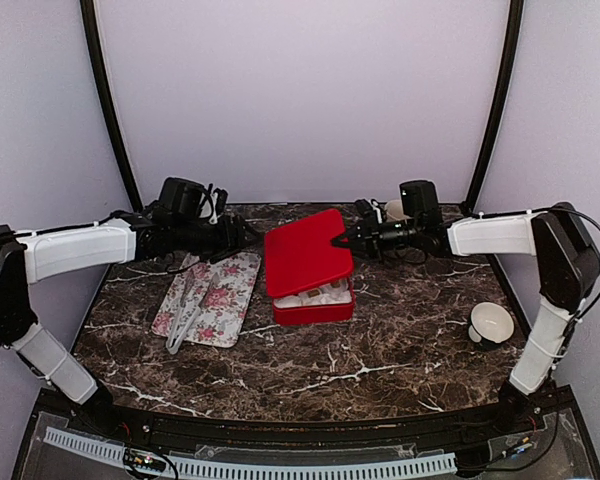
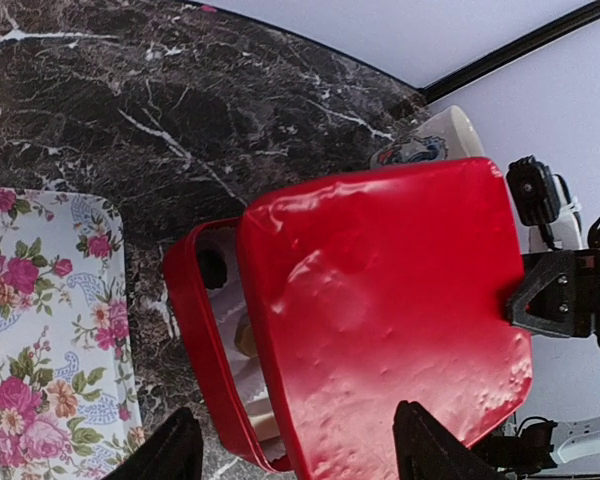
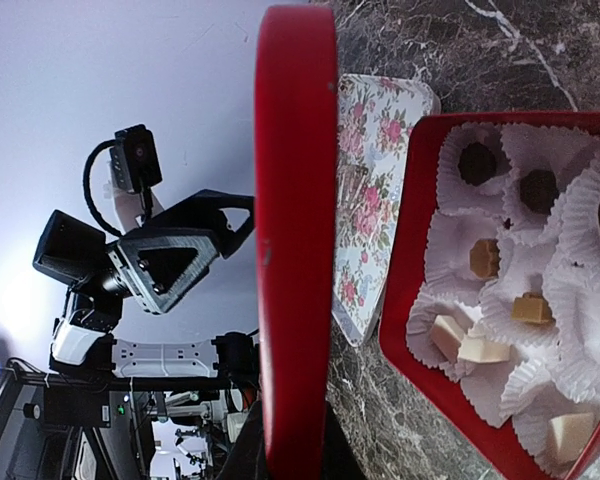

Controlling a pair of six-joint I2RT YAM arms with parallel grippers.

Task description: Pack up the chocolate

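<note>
A red box point(image 1: 315, 308) stands at the table's middle, lined with white paper cups. Small chocolate pieces lie in the cups, some dark point(image 3: 477, 163) and some tan point(image 3: 531, 308); a few show in the top view point(image 1: 320, 293) and the left wrist view point(image 2: 246, 338). My right gripper point(image 1: 338, 241) is shut on the right edge of the red lid point(image 1: 305, 250) and holds it tilted above the box; in its wrist view the lid point(image 3: 295, 230) runs edge-on down into the gripper point(image 3: 295, 468). My left gripper point(image 1: 245, 240) is open just left of the lid point(image 2: 380, 310), its fingertips point(image 2: 170, 452) apart.
A floral tray point(image 1: 220, 295) lies left of the box with clear tongs point(image 1: 185, 310) on it. A white mug point(image 1: 491, 323) stands at the right near my right arm. Another mug point(image 2: 440, 135) stands behind the box.
</note>
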